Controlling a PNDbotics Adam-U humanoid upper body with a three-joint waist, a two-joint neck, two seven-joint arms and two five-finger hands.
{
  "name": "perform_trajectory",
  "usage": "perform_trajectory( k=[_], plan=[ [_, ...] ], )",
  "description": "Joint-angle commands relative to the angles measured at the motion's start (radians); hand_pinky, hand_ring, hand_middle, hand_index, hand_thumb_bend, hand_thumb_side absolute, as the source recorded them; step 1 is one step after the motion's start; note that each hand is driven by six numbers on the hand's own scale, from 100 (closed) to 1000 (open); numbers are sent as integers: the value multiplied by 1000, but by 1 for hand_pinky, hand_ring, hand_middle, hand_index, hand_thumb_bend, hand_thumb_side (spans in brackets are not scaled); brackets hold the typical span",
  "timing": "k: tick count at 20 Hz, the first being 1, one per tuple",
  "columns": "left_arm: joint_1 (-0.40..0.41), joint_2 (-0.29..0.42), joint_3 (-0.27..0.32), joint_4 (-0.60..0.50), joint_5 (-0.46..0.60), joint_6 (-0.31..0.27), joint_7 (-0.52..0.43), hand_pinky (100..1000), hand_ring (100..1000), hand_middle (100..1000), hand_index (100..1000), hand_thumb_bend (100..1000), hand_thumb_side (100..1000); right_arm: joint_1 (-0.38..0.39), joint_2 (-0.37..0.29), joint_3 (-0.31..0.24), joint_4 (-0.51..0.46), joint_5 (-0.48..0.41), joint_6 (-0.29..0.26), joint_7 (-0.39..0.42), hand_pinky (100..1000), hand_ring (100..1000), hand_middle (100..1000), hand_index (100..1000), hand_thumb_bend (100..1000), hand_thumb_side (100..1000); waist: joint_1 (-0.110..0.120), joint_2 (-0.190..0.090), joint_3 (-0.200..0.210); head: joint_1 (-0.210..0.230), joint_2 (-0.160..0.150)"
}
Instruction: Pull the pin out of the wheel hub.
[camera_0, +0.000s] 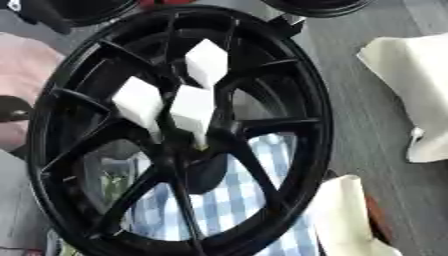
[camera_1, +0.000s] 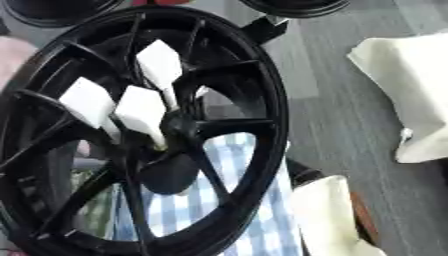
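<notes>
Three white pins stood out of the centre of a black wheel (camera_0: 52, 145) that filled most of both views, its spokes fanning out from the hub (camera_0: 199, 150). The upper pin (camera_0: 206, 62) sat highest, the left pin (camera_0: 139, 101) lay toward the rim on the left, and the middle pin (camera_0: 192, 110) ran down with its narrow end at the hub. Each had a blocky white head tapering toward the centre; whether the tips were seated in holes or only resting there could not be told. Through the spokes showed a blue-and-white checked cloth (camera_0: 219, 205). Pale cloths lay on the grey surface to the right (camera_0: 411, 60) and lower right (camera_0: 346, 215).

Only part of one robot hand showed, at the top left corner of the left view, so nothing could be said of their fingers: no hand was on a pin, and none was seen released or clenched.

By my reading the pulling had not begun, since all three pins appeared in place. The next move would call for a hand to come in over the hub, close on one pin's white head, and draw it back along its own line, away from the hub, without knocking the neighbours.
</notes>
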Motion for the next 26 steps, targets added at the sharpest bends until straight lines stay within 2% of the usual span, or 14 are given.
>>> perform_trajectory(
  k=[1,6,12,17,26],
  plan=[
    [-39,25,-30,-8,12,14,-45,845,900,780,879,559,544,-9,-38,-4,-18,-1,1,6,863,750,664,734,100,608,-4,-31,-2,2,5],
    [-92,-6,-74,-2,46,66,-100,857,921,781,867,590,481,-11,-37,0,-18,-4,4,11,864,750,664,734,100,612,-4,-35,-4,5,14],
    [-172,-64,-122,64,63,118,-88,862,936,771,858,576,381,-10,-32,2,-18,-8,9,13,865,750,663,734,100,620,-4,-38,-6,9,20],
    [-232,-109,-170,99,53,152,-65,864,945,784,872,577,357,-8,-28,4,-18,-9,13,14,865,750,663,734,100,625,-5,-39,-9,7,23],
    [-331,-206,-244,190,46,193,-83,858,951,806,859,557,339,-12,-21,8,-18,-14,17,18,866,750,663,734,100,630,-7,-41,-16,13,25]
  ],
)
